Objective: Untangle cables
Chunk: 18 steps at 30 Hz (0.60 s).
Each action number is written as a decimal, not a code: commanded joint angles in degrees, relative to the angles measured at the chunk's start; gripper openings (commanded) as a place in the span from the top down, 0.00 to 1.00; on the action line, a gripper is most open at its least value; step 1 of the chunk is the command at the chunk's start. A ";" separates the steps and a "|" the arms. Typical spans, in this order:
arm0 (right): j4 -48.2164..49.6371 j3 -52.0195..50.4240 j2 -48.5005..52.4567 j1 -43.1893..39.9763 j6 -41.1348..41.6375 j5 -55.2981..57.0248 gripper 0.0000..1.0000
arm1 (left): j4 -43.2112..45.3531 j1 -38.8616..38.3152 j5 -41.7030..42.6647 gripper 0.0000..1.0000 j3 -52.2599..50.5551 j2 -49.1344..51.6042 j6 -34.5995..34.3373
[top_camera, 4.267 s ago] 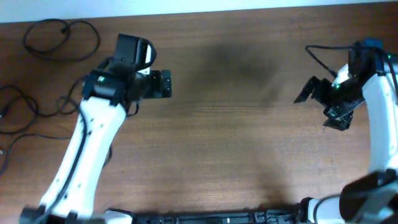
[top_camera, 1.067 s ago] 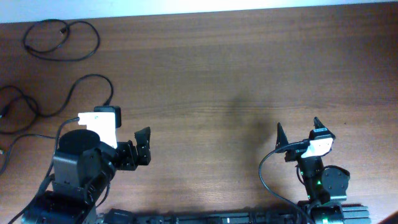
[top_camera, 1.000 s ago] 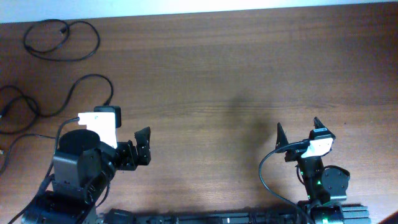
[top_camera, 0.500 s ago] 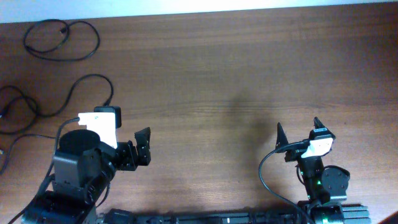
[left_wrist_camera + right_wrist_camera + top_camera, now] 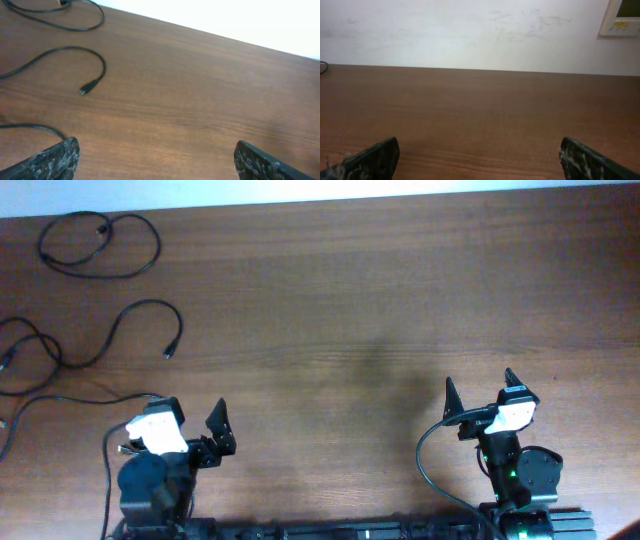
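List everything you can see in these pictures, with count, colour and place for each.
Thin black cable coiled in loose loops: one, black, far left corner of the table.
Thin black cable with a small plug end: one, black, curving in from the left.
Other thin black cable strands: at least two, black, left edge, partly out of frame.
Brown wooden table: one, brown, under everything.
White wall: one, white, beyond the table.
Pale wall-mounted box: one, off-white, upper right on the wall.
Left hand: one, black fingers, near edge, open, empty.
Right hand: one, black fingers, near edge, open, empty.

- I see a brown wood-grain table (image 5: 350, 300) filling the overhead view.
- A white wall (image 5: 470, 30) rises behind its far edge.
- A pale panel (image 5: 621, 17) is mounted there, upper right.
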 commanded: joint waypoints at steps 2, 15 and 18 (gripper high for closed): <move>-0.24 -0.42 -0.42 0.31 0.66 0.48 0.02 | 11.06 0.81 5.73 0.02 -7.30 -6.19 13.51; -0.24 -0.42 -0.42 0.31 0.66 0.48 0.02 | 31.08 4.26 -0.20 0.01 -25.03 -12.98 14.16; -0.24 -0.42 -0.42 0.31 0.66 0.50 0.02 | 30.97 4.26 -0.17 0.01 -25.03 -12.98 14.16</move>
